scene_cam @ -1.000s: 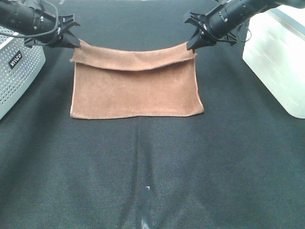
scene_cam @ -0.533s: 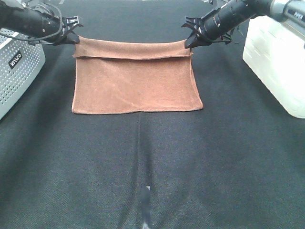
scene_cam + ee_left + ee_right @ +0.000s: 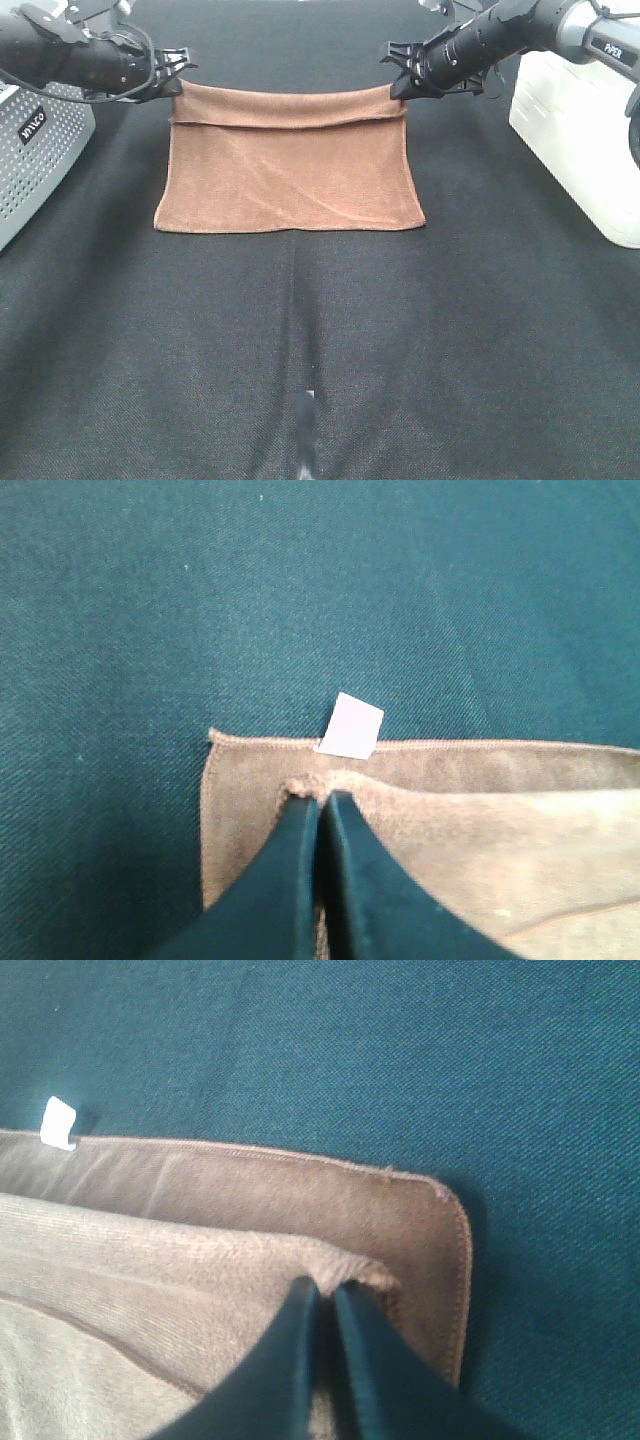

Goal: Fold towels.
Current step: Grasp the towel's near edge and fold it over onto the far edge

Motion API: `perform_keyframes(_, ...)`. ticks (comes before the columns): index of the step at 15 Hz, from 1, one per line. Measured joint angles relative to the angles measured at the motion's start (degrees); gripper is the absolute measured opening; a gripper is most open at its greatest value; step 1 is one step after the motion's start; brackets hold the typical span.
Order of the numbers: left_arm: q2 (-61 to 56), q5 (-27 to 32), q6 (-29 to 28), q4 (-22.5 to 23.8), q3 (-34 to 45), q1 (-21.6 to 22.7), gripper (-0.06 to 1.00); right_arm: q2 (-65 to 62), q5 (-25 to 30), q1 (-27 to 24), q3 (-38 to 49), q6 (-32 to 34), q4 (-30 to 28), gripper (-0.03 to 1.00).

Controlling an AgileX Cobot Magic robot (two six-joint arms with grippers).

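Two layers of reddish-brown towel (image 3: 290, 170) now lying in the upper middle of the frame on the black tablecloth (image 3: 320, 360), folded in half. A second ago: held edge sagging in a deep curve between the grippers, well short of the far hem, wide flap showing. Now: drawn back and stretched nearly straight, only a narrow band left along the top. Far left corner also pulled inward, leaving the left side slanted and the outline slightly trapezoid. Reads as the first fold about laid down, release next. Squaring of that left side likely needed before a second fold.

Left gripper (image 3: 178, 88) at the towel's upper-left corner, jaws pressed together on the corner of the top layer. In the left wrist view, lower layer's hem and small white tag (image 3: 350, 726) just beyond the tips. Right gripper (image 3: 398, 85) at the upper-right corner, jaws narrow with a thin slit, top layer's corner puckered between the tips. By the look of it gripped, not yet let go.

Containers: perforated grey basket (image 3: 40, 150) at the left edge, white plastic bin (image 3: 580, 130) at the right edge, both apart from the towel. Insides hidden from the high camera; contents impossible to tell.
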Motion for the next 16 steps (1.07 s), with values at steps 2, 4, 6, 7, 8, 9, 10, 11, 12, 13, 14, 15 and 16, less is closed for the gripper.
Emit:
perform_keyframes(2,0.00,-2.35,1.78,0.00,0.00,-1.15,0.15,0.00,0.00,0.00,0.00,-0.06,0.00,0.33)
perform_keyframes(4,0.00,-4.07,2.18,0.00,0.00,-1.60,0.51,0.00,0.00,0.00,0.00,-0.11,0.00,0.56)
perform_keyframes(6,0.00,-4.81,2.18,0.06,0.00,-1.38,0.71,0.00,0.34,0.00,0.00,-0.17,-0.06,0.61)
perform_keyframes(7,0.00,-4.18,2.18,0.63,0.00,-1.15,0.74,-0.06,1.38,0.00,0.00,-0.29,-0.23,0.62)
perform_keyframes(8,0.00,-0.86,2.06,2.69,0.00,-0.69,0.76,-0.69,3.84,0.00,0.00,-0.29,-1.49,0.62)
perform_keyframes(9,0.00,2.64,1.26,3.84,0.00,-0.23,0.76,-1.26,6.53,0.00,0.00,-0.29,-2.64,0.62)
perform_keyframes(10,0.00,6.13,-0.23,4.47,0.00,0.29,0.76,-2.01,9.00,0.00,0.00,-0.29,-3.72,0.62)
perform_keyframes(11,0.00,10.08,-1.89,4.98,0.00,0.52,0.76,-2.52,11.69,0.00,0.00,-0.29,-4.35,0.62)
perform_keyframes(12,0.00,10.08,-1.89,4.98,0.00,0.52,0.76,-2.52,11.69,0.00,0.00,-0.29,-4.35,0.62)
perform_keyframes(13,-0.06,15.30,-3.15,5.67,-0.06,0.97,0.76,-2.69,15.93,0.00,-0.17,0.86,-5.10,0.62)
perform_keyframes(14,-0.06,19.08,-3.67,6.13,-0.11,1.09,0.76,-2.69,18.74,0.00,-0.17,1.95,-5.61,0.62)
perform_keyframes(15,-0.06,22.17,-4.70,6.76,-0.17,1.09,0.76,-2.69,22.12,0.00,-0.17,3.44,-5.84,0.62)
perform_keyframes(16,-0.06,24.98,-6.13,6.99,-0.17,1.09,0.76,-2.69,24.81,0.00,-0.17,4.30,-6.25,0.62)
